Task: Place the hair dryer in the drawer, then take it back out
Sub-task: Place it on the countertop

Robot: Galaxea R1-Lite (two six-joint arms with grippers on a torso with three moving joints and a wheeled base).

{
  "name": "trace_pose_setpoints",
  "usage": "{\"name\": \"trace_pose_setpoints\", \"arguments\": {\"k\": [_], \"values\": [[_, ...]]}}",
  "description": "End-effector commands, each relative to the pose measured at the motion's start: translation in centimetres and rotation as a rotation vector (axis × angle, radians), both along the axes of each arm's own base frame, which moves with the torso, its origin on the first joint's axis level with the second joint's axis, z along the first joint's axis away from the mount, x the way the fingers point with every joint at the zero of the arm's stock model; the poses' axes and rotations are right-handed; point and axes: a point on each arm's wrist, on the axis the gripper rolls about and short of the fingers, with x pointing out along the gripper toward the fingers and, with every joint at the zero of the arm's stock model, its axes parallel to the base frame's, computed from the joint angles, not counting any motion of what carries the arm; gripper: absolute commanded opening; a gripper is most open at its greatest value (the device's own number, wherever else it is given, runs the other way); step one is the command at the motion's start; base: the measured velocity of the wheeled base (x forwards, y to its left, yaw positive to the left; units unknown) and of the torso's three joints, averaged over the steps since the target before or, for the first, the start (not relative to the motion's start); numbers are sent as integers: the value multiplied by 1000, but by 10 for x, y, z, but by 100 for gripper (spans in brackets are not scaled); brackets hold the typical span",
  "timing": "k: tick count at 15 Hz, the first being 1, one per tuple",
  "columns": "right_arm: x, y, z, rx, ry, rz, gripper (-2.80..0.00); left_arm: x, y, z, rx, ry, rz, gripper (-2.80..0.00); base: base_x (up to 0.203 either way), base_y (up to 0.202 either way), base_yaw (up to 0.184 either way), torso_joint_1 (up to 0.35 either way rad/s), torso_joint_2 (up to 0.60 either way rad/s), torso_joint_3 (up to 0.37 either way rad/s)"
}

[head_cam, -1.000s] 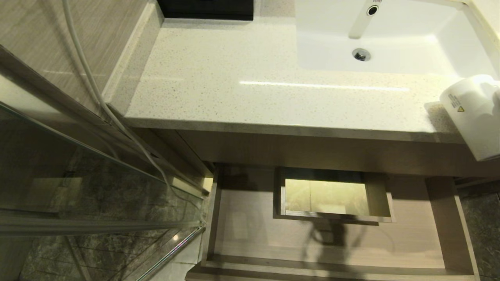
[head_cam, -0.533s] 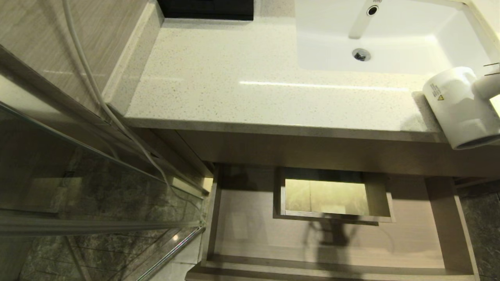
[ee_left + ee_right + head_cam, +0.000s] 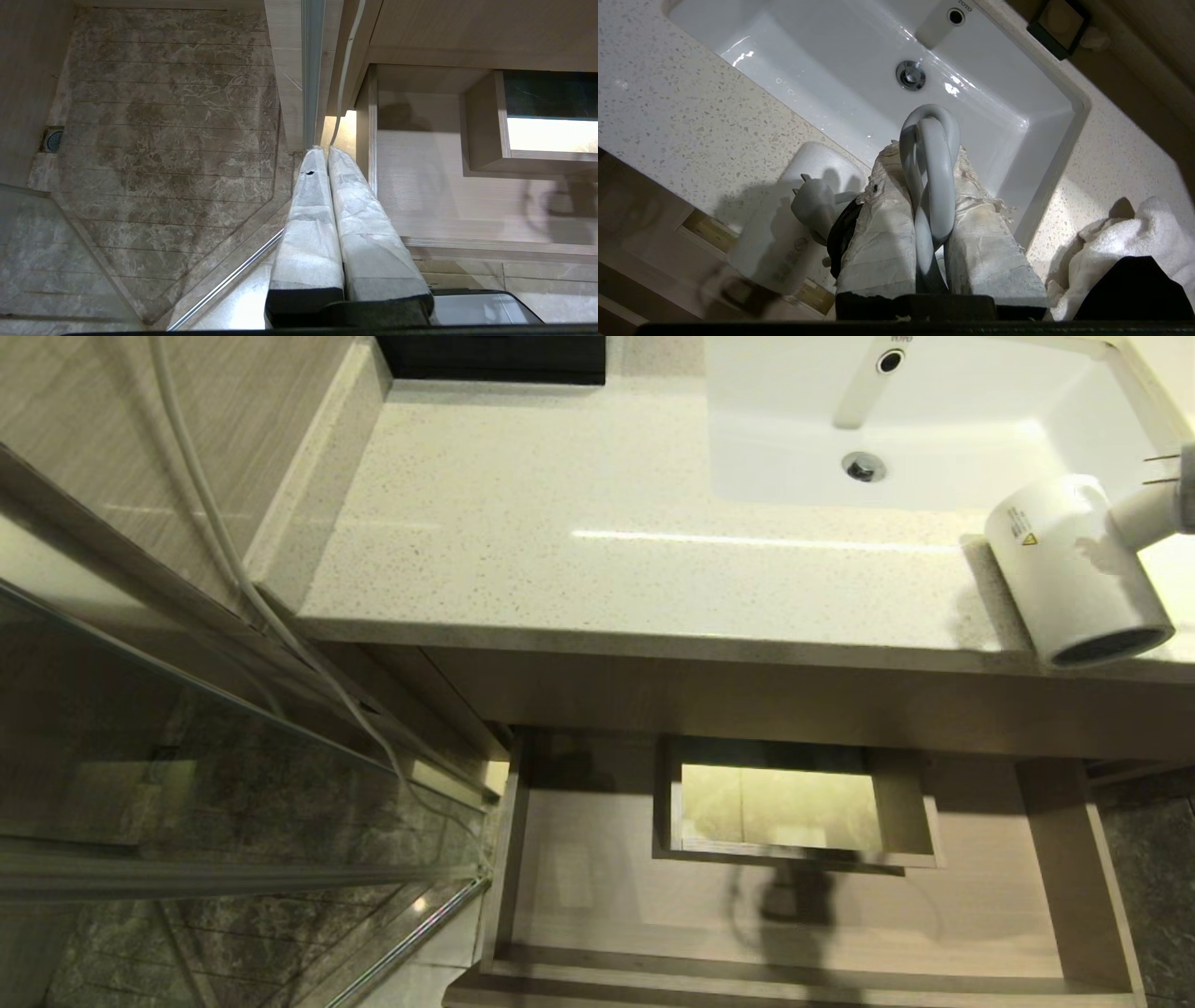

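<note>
- The head view shows the hair dryer (image 3: 1074, 569) at the right edge of the frame, above the speckled desk (image 3: 579, 523) beside the sink (image 3: 934, 439); the open drawer (image 3: 597, 896) lies lower centre.
- Only the right wrist view shows the grip: the right claw (image 3: 930, 186) is clamped on the dryer's bundled cord (image 3: 930, 154), the dryer's body left of the fingers.
- The left wrist view shows the left claw (image 3: 325, 156), fingers pressed together, beside the drawer.

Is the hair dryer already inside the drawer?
No: the hair dryer hangs over the countertop's right end, while the open drawer below holds nothing.
</note>
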Motion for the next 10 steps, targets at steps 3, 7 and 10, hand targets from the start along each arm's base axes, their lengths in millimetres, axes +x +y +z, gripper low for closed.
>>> {"name": "trace_pose_setpoints", "arguments": {"k": [3,7,10], "values": [[14,-9,0,-3,-1,-52,-280,0,0,0,0,1,0,-280,0,0,0,0,0,0],[15,-14,-2,-1,12,-90,-280,0,0,0,0,1,0,-280,0,0,0,0,0,0],[16,-16,-5,5,35,-104,-280,0,0,0,0,1,0,-280,0,0,0,0,0,0]]}}
